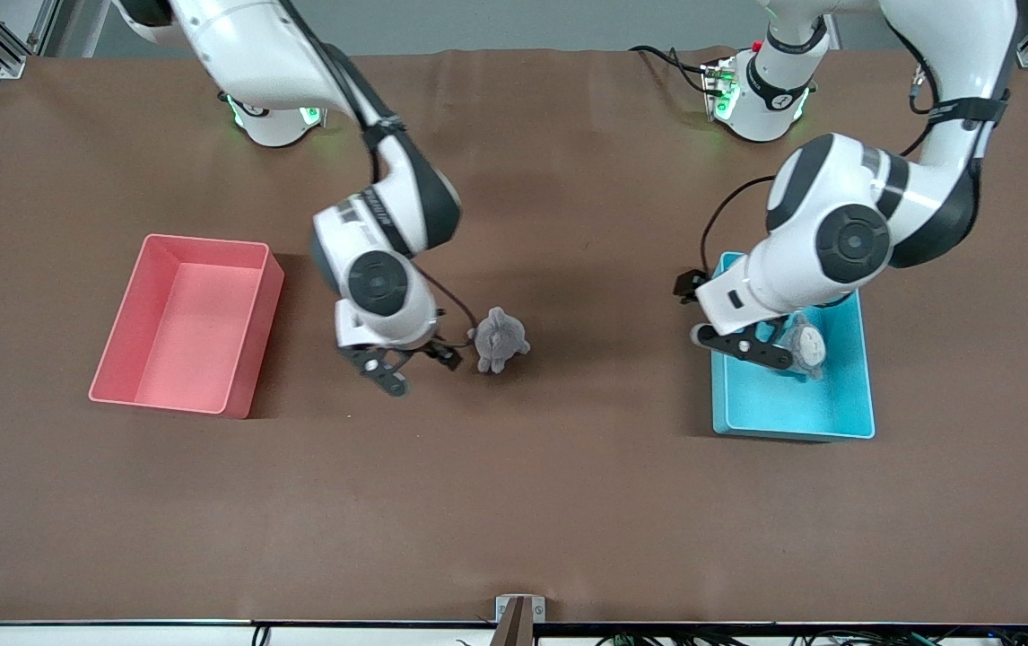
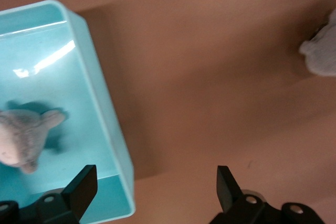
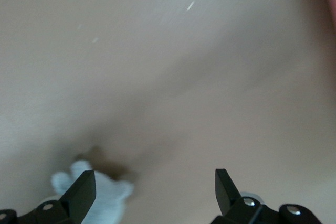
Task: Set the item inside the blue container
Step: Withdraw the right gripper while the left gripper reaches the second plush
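The blue container sits toward the left arm's end of the table, and a grey plush toy lies inside it. My left gripper hangs open over the container's wall on the side facing the table's middle. In the left wrist view, the left gripper straddles that wall; the plush rests on the bin floor. A second grey plush lies mid-table. My right gripper is open just beside it. The right wrist view shows the right gripper with that plush by one finger.
A pink bin of the same shape stands toward the right arm's end of the table with nothing in it. Brown cloth covers the table. The second plush shows at the edge of the left wrist view.
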Tool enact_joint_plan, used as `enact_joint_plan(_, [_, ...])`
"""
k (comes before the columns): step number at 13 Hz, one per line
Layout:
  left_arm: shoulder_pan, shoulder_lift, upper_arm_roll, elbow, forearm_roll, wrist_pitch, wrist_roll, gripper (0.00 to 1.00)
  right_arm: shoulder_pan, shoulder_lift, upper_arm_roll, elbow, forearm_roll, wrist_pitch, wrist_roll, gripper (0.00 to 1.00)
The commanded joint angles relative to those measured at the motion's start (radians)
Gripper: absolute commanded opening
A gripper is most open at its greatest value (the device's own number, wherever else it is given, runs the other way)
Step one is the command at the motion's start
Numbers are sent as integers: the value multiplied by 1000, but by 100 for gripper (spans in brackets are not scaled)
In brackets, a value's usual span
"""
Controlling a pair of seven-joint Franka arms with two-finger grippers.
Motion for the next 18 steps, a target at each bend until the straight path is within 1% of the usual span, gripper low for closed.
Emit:
enact_joint_plan(1, [-85, 73, 1, 42, -57, 104, -175, 100, -133, -91, 24, -33, -3, -111, -283, 100])
enact_joint_plan(2, [-119, 98, 1, 53, -71, 159, -236, 100, -187, -117, 24, -33, -3, -139, -395, 100])
enact_joint_plan(5, [-236, 194, 2, 105, -65, 268, -385, 100, -319, -172, 19, -33, -16, -217, -685, 100])
enact_joint_plan(6, [-268, 233, 5, 118, -63, 332, -444, 99, -373, -183, 19, -33, -16, -238, -772, 100])
enact_joint_plan(8, [-319, 306, 7, 143, -62, 467, -533, 99, -471, -201, 19, -37, -17, -266, -953, 100])
enact_joint_plan(10, [-342, 346, 10, 151, -63, 552, -573, 99, -560, -208, 19, -43, -25, -291, -1079, 100])
enact_joint_plan(11, [-345, 365, 10, 152, -63, 574, -573, 99, -579, -215, 19, -43, -38, -303, -1086, 100])
enact_joint_plan(13, [-366, 388, 19, 152, -60, 592, -573, 97, -593, -237, 19, -40, -98, -306, -1089, 100])
enact_joint_plan(15, [-368, 414, 22, 160, -63, 618, -573, 97, -593, -252, 19, -31, -106, -305, -1088, 100])
enact_joint_plan(17, [-395, 457, 24, 220, -62, 628, -581, 96, -593, -258, 19, -5, -106, -303, -1081, 100])
enact_joint_plan(18, [-399, 469, 25, 229, -62, 629, -591, 96, -593, -258, 19, 16, -105, -306, -1075, 100])
